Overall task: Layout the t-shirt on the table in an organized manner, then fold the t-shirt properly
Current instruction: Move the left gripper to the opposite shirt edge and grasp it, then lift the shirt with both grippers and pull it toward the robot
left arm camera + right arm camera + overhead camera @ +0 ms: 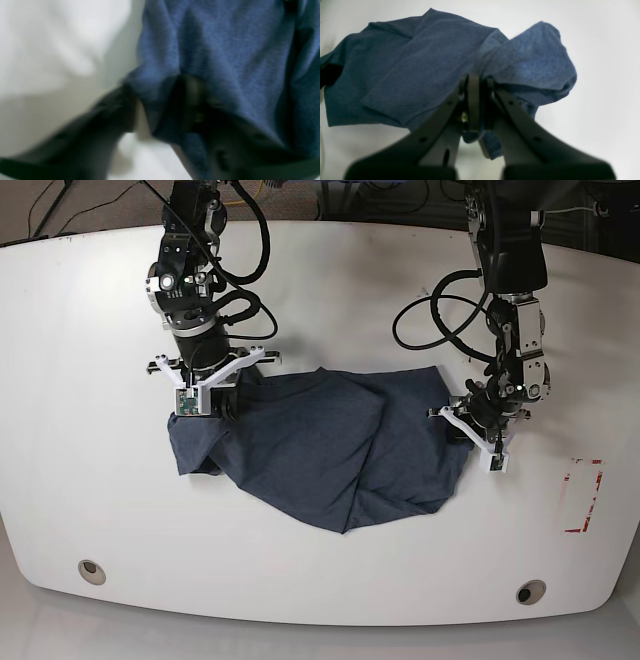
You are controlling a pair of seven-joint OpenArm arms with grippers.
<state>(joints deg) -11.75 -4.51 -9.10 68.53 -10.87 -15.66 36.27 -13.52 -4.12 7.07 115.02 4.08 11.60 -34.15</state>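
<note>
The dark blue t-shirt (pixel 330 450) lies rumpled and folded over itself in the middle of the white table (pixel 320 580). My right gripper (pixel 200 408) stands over the shirt's left end. In the right wrist view the right gripper (pixel 477 82) is shut on a bunched fold of the t-shirt (pixel 420 62), lifting it a little. My left gripper (pixel 468 428) is at the shirt's right edge. The left wrist view is blurred, but the left gripper (pixel 162 100) has an edge of the t-shirt (pixel 225 50) gathered between its fingers.
Two round grey grommet holes (pixel 91 570) (pixel 529 591) sit near the table's front edge. A red-taped rectangle (pixel 582 495) marks the table to the right of the shirt. Black cables (pixel 430 320) loop beside the arm on the right.
</note>
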